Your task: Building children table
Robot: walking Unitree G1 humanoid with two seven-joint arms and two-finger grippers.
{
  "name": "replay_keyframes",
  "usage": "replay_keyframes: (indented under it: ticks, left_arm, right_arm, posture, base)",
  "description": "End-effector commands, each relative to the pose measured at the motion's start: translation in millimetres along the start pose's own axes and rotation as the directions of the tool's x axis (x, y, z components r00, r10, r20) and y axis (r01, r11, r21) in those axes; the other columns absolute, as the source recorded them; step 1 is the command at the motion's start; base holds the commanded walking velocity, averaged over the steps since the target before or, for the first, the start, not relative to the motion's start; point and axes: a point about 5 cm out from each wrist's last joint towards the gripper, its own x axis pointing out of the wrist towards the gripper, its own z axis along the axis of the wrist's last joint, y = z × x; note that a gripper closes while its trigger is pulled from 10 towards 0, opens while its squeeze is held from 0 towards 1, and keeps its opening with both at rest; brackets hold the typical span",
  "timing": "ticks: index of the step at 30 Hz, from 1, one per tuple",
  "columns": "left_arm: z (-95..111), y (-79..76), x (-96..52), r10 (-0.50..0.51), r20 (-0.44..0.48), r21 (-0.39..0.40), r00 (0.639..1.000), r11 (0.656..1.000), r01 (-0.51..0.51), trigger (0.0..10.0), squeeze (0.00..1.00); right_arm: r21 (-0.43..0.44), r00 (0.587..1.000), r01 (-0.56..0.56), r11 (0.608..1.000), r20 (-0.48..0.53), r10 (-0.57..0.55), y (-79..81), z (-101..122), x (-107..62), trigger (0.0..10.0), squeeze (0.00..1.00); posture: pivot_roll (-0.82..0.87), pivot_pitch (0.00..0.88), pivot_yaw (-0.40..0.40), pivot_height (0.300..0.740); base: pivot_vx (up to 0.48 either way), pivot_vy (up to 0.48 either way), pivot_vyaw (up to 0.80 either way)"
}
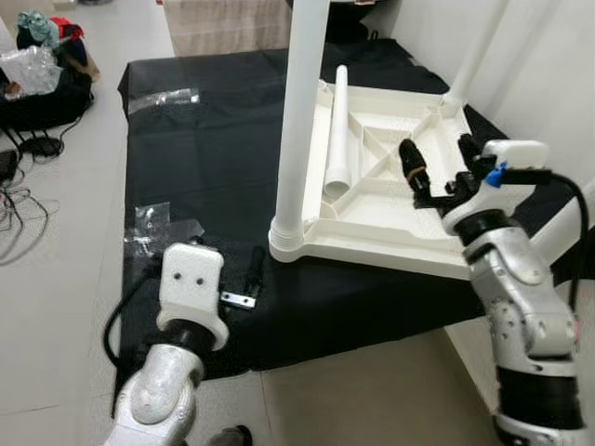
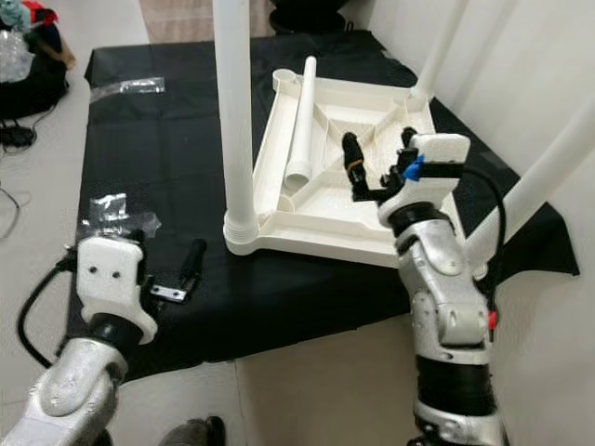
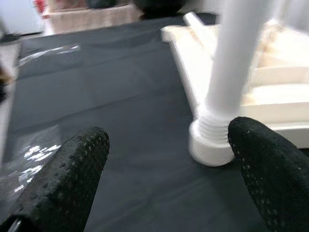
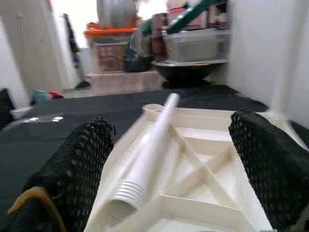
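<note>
Left gripper (image 1: 253, 277): fingers spread wide, empty, low over black cloth (image 1: 204, 139), near clear plastic bag (image 1: 149, 223). Upturned white table top (image 1: 390, 200): flat on cloth, centre-right. Screwed-in leg (image 1: 302, 121): upright at near-left corner. Loose leg (image 1: 339, 130): lying inside top's ribbed underside. Right gripper (image 1: 439, 163): fingers wide apart, empty, above top's right part.

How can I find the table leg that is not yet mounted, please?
Look at the black cloth on the table, where the white tabletop lies upside down. Inside its ribbed underside, along the left edge, lies a white leg. Unlike the other legs, which stand upright in the corners, this one lies flat, with its threaded end pointing toward the robot.
</note>
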Motion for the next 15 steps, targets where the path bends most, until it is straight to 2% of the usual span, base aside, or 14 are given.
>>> replay_keyframes:
  ticks: [1, 8, 10, 11, 13, 14, 15]
  left_arm:
    - [0.3, 0.5, -1.4, 0.001, 0.004, -0.002, 1.0, 1.0, -0.001, 10.0, 0.0]
    - [-1.0, 0.0, -2.4, -0.005, 0.0, 0.0, 1.0, 1.0, 0.005, 10.0, 0.0]
    - [-1.3, -1.5, -3.4, -0.008, -0.001, -0.002, 1.0, 1.0, 0.008, 10.0, 0.0]
    - [-1.3, -1.5, -3.4, -0.008, -0.001, -0.002, 1.0, 1.0, 0.008, 10.0, 0.0]
    - [-3.0, -2.6, -4.5, -0.017, -0.007, -0.006, 1.0, 1.0, 0.017, 10.0, 0.0]
    - [-3.0, -2.6, -4.5, -0.017, -0.007, -0.006, 1.0, 1.0, 0.017, 10.0, 0.0]
    - [-4.5, -4.1, -5.4, -0.032, -0.014, -0.01, 0.999, 0.999, 0.032, 10.0, 0.0]
  right_arm:
    - [-0.02, 0.999, 0.036, 0.999, 0.003, -0.036, -5.1, 0.4, 0.0, 10.0, 0.0]
    - [-0.039, 0.999, 0.05, 0.998, 0.002, -0.05, -10.0, 1.7, 4.2, 10.0, 0.0]
    - [-0.051, 0.999, -0.01, 0.999, -0.047, 0.008, -20.5, -3.7, 8.6, 10.0, 0.0]
    - [-0.051, 0.999, -0.01, 0.999, -0.047, 0.008, -20.5, -3.7, 8.6, 10.0, 0.0]
    - [-0.044, 0.984, -0.12, 0.992, -0.134, 0.113, -26.9, -12.6, 10.8, 10.0, 0.0]
    - [-0.044, 0.984, -0.12, 0.992, -0.134, 0.113, -26.9, -12.6, 10.8, 10.0, 0.0]
    - [-0.014, 0.973, -0.161, 0.987, -0.168, 0.157, -31.4, -15.1, 11.7, 10.0, 0.0]
  posture:
    - [0.05, 0.169, -0.081, 0.74]
    - [0.05, 0.167, -0.078, 0.74]
    - [0.05, 0.16, -0.08, 0.74]
    - [0.05, 0.16, -0.08, 0.74]
    - [0.05, 0.159, -0.082, 0.74]
    - [0.05, 0.159, -0.082, 0.74]
    - [0.05, 0.16, -0.081, 0.74]
  base:
    - [0.0, 0.0, 0.0]
    - [0.0, 0.0, 0.0]
    - [0.0, 0.0, 0.0]
    - [0.0, 0.0, 0.0]
    - [0.0, 0.0, 0.0]
    - [0.0, 0.0, 0.0]
    - [0.0, 0.0, 0.0]
